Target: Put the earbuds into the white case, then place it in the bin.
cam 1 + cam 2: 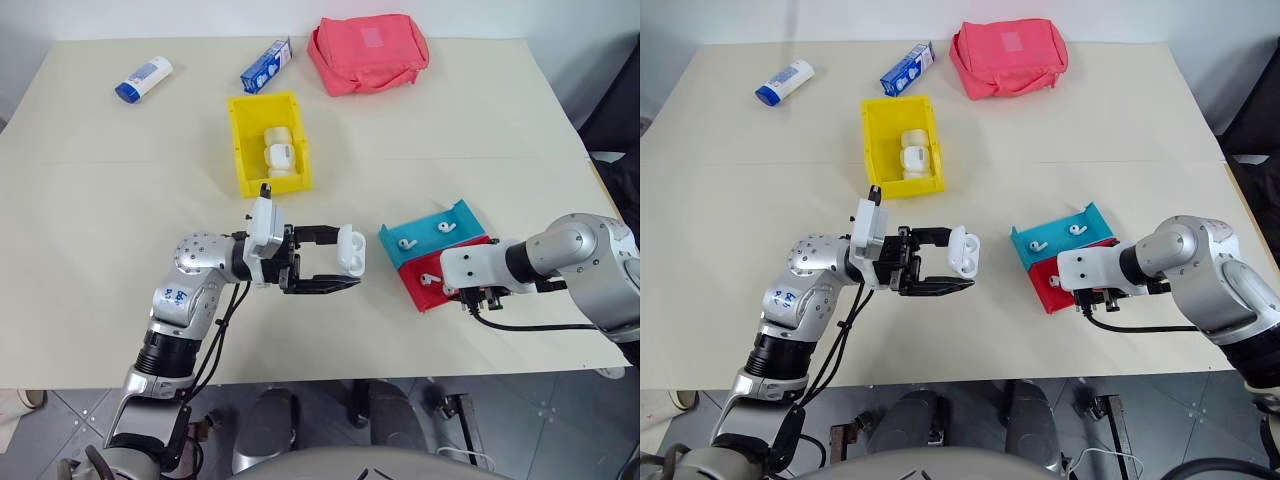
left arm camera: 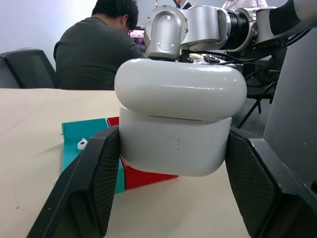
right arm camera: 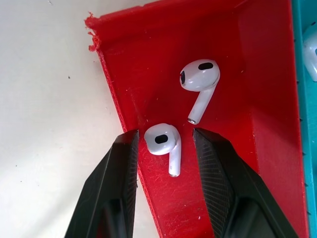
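Now my left pincer [image 1: 345, 268] is clamped on the white case [image 1: 351, 249], holding it above the cream surface [image 1: 120, 210] with its fingers pointing across toward my right side. In the left wrist view the case [image 2: 178, 121] sits squarely between both black fingers [image 2: 91, 183], its lid slightly skewed on the body.

My right pincer [image 3: 166, 158] points down into the red tray [image 3: 247, 99], its jaws partly apart and straddling one of the earbuds [image 3: 162, 141] without pressing on it that I can tell. A second earbud [image 3: 199, 82] lies just beyond the first, on the same red floor. The red tray [image 1: 430, 283] lies against a blue tray [image 1: 425, 230], which holds two more earbuds [image 1: 443, 228].

The bin [image 1: 245, 160] stands farther back, left of the trays and beyond my left pincer; several white cases [image 1: 278, 152] lie in it.

At the far edge of the surface lie a white tube with a blue cap [image 1: 143, 79], a blue and white carton [image 1: 266, 64] and a pink pouch [image 1: 368, 52]. In the left wrist view a person in a dark top [image 2: 91, 52] sits beyond the surface, back turned.
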Controlling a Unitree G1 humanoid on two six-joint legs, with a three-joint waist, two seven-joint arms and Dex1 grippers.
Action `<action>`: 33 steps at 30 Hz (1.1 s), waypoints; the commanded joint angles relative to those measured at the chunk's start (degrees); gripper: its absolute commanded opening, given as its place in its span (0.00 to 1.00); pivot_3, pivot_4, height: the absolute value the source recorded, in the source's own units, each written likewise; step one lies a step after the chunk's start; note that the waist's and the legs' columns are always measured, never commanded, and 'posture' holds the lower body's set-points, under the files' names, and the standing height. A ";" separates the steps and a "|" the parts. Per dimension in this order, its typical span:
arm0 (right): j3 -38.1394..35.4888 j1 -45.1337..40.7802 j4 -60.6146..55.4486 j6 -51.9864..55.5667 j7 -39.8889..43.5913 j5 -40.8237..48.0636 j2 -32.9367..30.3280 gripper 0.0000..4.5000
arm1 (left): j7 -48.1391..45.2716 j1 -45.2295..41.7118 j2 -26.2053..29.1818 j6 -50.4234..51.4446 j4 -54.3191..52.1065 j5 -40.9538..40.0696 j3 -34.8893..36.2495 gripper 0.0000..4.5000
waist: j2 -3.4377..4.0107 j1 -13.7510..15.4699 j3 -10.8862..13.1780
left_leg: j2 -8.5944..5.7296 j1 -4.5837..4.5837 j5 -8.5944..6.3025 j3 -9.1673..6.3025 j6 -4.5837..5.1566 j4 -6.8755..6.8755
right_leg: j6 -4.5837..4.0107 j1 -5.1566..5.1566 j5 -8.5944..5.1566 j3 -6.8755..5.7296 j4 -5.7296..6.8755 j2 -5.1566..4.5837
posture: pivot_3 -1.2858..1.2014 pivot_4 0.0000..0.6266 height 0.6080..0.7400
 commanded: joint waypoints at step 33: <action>-40.23 3.09 -23.65 24.57 -22.65 47.53 26.01 0.11 | -6.42 -8.90 -5.91 -8.60 13.42 0.38 -0.84 0.62 | 0.08 0.21 -0.03 | -0.01 -0.02 -0.01 -0.10 -0.01 0.02 | -0.02 0.05 0.02 -0.09 0.00 -0.03 | 0.52 0.24 1.00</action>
